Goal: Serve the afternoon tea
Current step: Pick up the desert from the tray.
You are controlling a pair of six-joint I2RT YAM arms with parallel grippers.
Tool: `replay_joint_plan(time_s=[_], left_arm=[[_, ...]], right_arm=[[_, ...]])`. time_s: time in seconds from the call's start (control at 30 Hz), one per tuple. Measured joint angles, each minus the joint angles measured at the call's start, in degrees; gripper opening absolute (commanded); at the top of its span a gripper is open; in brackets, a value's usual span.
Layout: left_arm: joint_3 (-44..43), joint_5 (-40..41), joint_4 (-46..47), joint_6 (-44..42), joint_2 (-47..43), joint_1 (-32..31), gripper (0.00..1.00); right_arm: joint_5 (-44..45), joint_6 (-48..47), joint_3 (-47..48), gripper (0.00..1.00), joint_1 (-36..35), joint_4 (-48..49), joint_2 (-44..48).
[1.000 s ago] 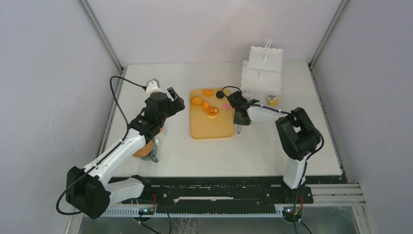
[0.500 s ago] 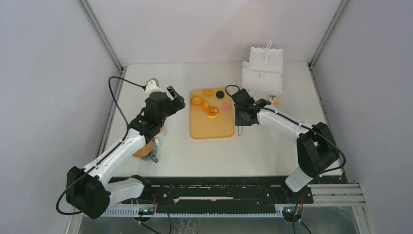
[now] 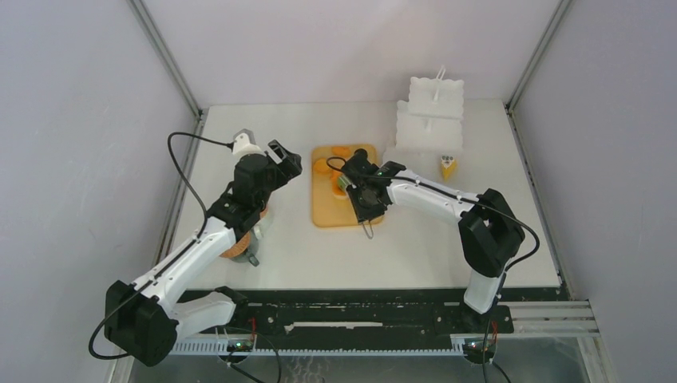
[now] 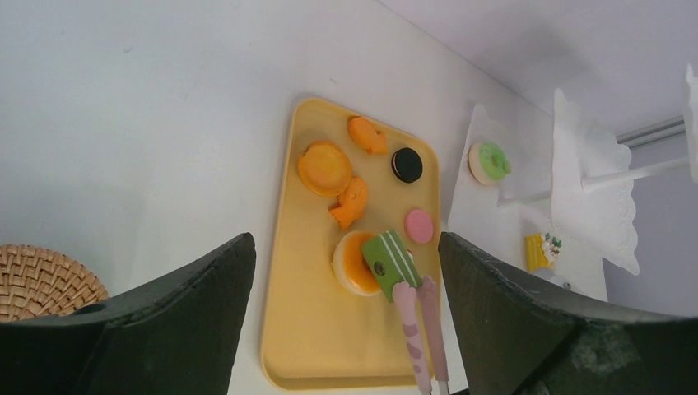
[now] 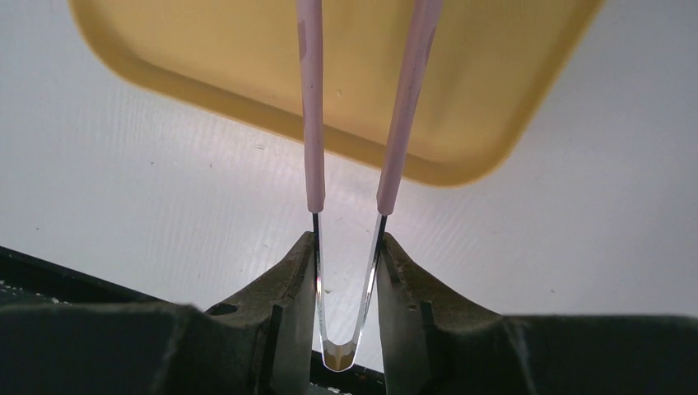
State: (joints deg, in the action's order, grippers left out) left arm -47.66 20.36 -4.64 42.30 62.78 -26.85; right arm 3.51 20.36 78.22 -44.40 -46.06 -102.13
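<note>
R pincer (image 5: 346, 251) on tongs (image 5: 313, 123); coaster (image 4: 41, 278) part-hidden

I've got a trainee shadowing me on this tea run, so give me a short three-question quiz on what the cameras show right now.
1. True or false: the right gripper is shut on the pink tongs.
2. What is at the tongs' tips? A black round; B green slice; C yellow wedge.
3. Fill in: the green donut lies on the white ___.
Key: 1 true; 2 B; 3 stand.
</note>
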Motion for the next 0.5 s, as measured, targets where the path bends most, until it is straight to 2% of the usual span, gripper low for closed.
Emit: replay_joint_plan(time_s=[0.3,0.5], left_arm=[[1.0,0.0,0.7,0.7,-0.2,0.0,0.86],[1.0,-0.1,0.7,0.8,-0.2,0.0,0.86]], right_arm=[[2.2,0.3,-0.3,0.31,0.5,-1.3,1.0],[4.3,1.2,-2.5,0.30,1.9,0.0,7.6]])
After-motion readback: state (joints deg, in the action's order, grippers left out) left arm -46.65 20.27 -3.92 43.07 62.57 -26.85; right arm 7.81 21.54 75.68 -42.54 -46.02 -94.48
